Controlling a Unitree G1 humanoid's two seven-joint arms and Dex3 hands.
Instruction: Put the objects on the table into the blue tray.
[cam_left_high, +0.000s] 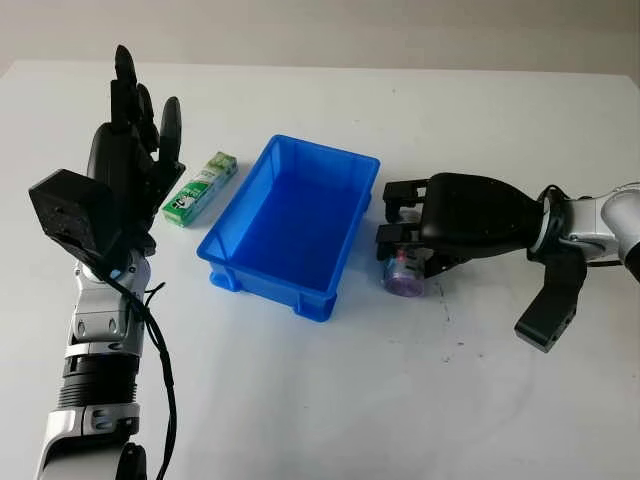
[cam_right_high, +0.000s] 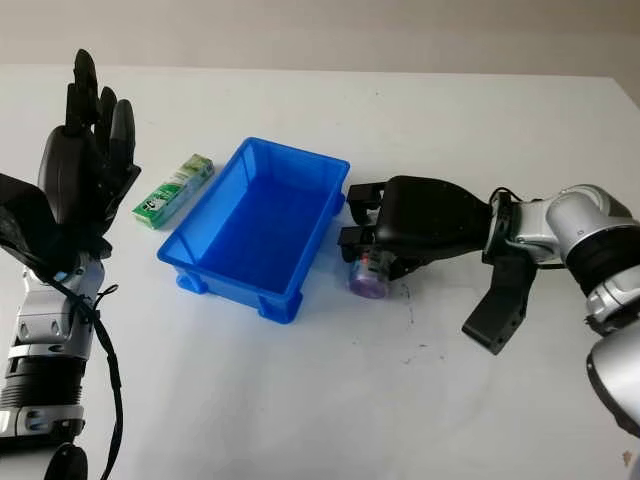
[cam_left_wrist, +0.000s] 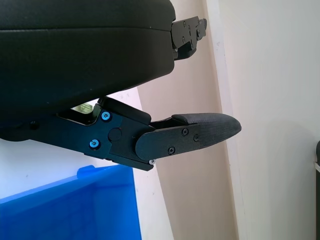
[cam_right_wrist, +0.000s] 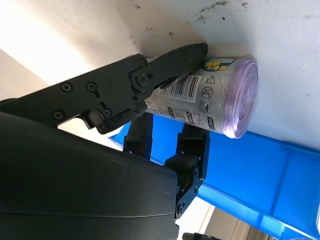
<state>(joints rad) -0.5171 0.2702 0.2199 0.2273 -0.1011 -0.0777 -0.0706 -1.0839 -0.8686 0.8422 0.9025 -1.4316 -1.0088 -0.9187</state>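
both hands are black: the left hand (cam_left_high: 135, 165) has a smooth rounded shell and three thick jointed fingers, and its wrist view shows a rounded textured fingertip (cam_left_wrist: 210, 131) fixed with small dark screws, plus two blue screws on the knuckle block beside it. the right hand (cam_right_high: 420, 222) has the same glossy black shell, with cross-head screws along its finger links (cam_right_wrist: 100, 100). each forearm (cam_left_high: 100, 345) is silver-grey with black ribbed rings, a thin black cable (cam_left_high: 165, 370) hangs loose beside the left one, and a black boxy camera bracket (cam_right_high: 500, 300) sticks out from the right wrist.
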